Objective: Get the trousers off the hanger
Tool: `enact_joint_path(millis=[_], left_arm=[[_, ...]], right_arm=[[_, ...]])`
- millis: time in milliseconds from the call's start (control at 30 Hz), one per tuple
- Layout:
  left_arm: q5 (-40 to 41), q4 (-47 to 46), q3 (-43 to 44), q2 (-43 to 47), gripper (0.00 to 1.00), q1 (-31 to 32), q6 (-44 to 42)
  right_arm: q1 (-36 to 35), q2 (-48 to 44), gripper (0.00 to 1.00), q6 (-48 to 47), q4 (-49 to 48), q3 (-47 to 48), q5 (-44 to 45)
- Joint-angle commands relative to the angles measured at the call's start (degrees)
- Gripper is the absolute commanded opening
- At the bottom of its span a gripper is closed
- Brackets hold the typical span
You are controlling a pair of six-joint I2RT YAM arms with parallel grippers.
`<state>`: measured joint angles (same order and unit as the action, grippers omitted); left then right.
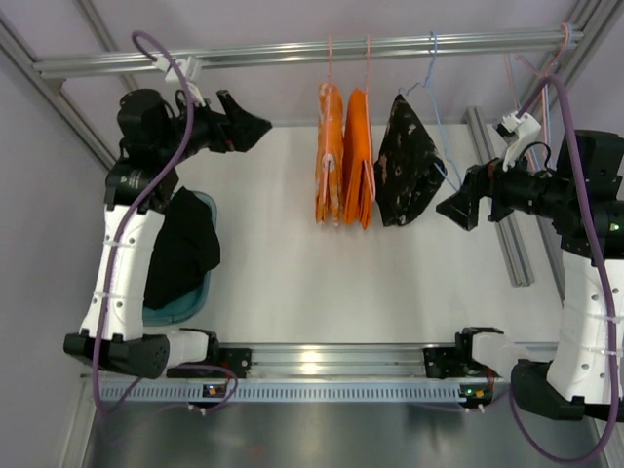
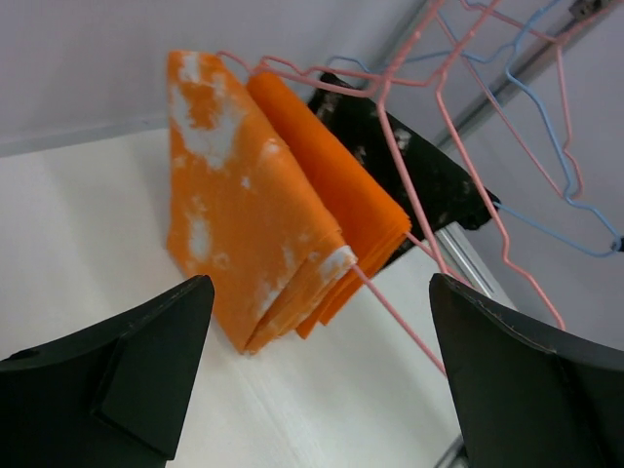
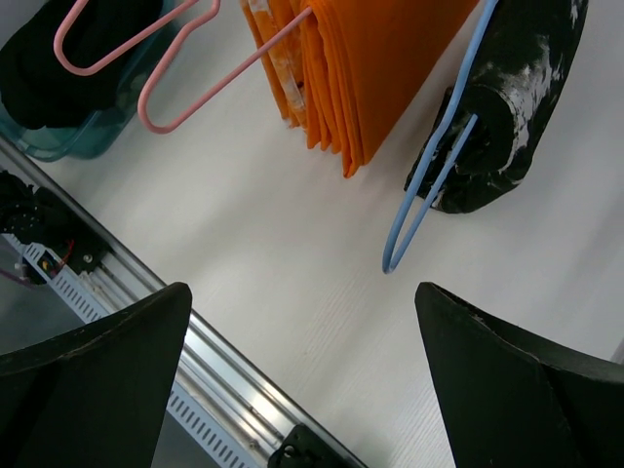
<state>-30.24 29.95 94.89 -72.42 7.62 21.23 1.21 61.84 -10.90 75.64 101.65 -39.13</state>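
Looking down from the top camera, I saw the trousers (image 1: pixel 329 156) hanging folded over the hanger (image 1: pixel 330 68). Its hook sat on the metal rail (image 1: pixel 244 57) at the far side of the bench (image 1: pixel 292 283). The orange cloth carried whitish marks, which showed clearly in the left wrist view. The lower end hung close to the bench, but I could not tell if it touched.

Just beside the trousers, on their right, hung a plain orange cloth (image 1: pixel 359 161) on its own pink wire. Further right was the black speckled garment (image 1: pixel 405 161) on a light blue hanger (image 3: pixel 388 261).

The left jaws were spread wide and held nothing. They stood to the left of the trousers, apart from them and pointing toward them. In the left wrist view the trousers appeared in the gap between the two black fingers (image 2: pixel 117 370), but beyond their tips.

The right jaws were also spread wide and empty. They stood to the right of the black speckled garment, near it but not touching.

Under the left arm (image 1: pixel 122 263) I saw a teal bin (image 1: pixel 190 310) on the bench with a black cloth (image 1: pixel 180 249) lying in it.
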Motion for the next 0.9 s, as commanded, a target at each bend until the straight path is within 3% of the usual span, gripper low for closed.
enact_joint_path(millis=[0, 167, 267, 567, 867], left_arm=[[-4.55, -8.24, 1.79, -3.42, 0.98, 5.12, 6.35], [-9.83, -15.96, -1.36, -5.45, 0.96, 8.64, 15.49], [-10.81, -27.56, -9.09, -3.52, 0.95, 11.01, 21.82], [-9.05, -32.32, -16.05, -4.57, 0.87, 17.96, 25.78], [-9.57, -39.70, -15.18, -9.22, 0.65, 19.72, 31.94]], right_arm=[[-0.77, 0.73, 0.99, 1.05, -2.25, 2.59, 0.20], [-0.77, 0.91, 1.00, 1.40, -2.77, 2.42, 0.20], [-0.77, 1.09, 0.99, 1.32, -2.77, 2.24, 0.29], [-0.77, 0.74, 0.99, 1.49, -3.21, 1.28, 0.11], [-0.77, 0.38, 0.99, 1.05, -2.86, 0.31, 0.55]])
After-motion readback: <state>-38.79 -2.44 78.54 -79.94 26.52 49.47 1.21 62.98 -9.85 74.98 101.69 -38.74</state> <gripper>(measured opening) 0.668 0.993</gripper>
